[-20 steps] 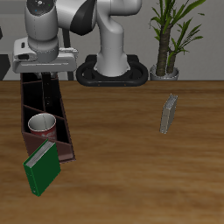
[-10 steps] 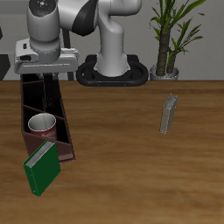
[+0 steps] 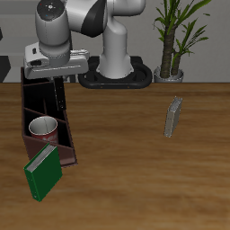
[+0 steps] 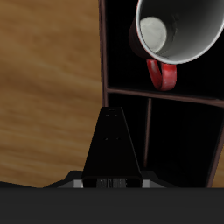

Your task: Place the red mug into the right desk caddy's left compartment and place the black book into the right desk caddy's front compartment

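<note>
Hanging over the back part of the right desk caddy [image 3: 45,121], the claw [image 3: 56,83] sits at the upper left of the exterior frame, its fingers pointing down into the box. Between them the wrist view shows a dark tapered shape, seemingly the black book [image 4: 114,149], seen end-on and standing upright, so the claw looks closed on it, though how tightly the fingers press I cannot tell. The book is above the caddy, over its side wall.

Toward the table's front edge, the red mug [image 3: 41,130] stands upright in the left compartment [image 3: 45,135], its pale inside empty and its handle [image 4: 163,74] turned toward a cross divider.

Standing upright in front of the caddy's near end, at the lower left of the exterior frame, is a green book [image 3: 42,171]. A thin grey book [image 3: 172,117] stands upright on the wooden table [image 3: 135,171], well apart at the right of the frame. Behind it a potted plant [image 3: 172,36] stands at the upper right.
</note>
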### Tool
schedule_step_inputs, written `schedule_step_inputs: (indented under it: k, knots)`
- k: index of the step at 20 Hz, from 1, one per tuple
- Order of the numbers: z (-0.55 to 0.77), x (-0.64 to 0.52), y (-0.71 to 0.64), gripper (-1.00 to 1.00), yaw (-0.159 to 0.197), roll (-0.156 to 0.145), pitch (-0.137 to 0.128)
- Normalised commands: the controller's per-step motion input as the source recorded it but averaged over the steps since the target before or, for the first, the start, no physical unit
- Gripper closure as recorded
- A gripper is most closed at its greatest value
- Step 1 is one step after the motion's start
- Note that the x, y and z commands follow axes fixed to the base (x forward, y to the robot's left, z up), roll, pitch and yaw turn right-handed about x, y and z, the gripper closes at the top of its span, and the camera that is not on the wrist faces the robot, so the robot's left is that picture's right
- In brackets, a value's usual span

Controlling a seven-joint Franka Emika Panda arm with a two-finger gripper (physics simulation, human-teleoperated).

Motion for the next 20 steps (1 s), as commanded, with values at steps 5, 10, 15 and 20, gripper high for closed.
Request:
schedule_step_inputs:
  k: [5,10,15,20]
  knots:
    - [0.15,-0.07,0.08,1.00,0.007,-0.001,-0.023]
    - [0.23,-0.10,0.10,1.00,0.008,0.018,-0.024]
    - [0.15,-0.02,0.06,1.00,0.010,0.007,-0.024]
    - [0.03,0.10,-0.22,1.00,-0.006,-0.041,-0.004]
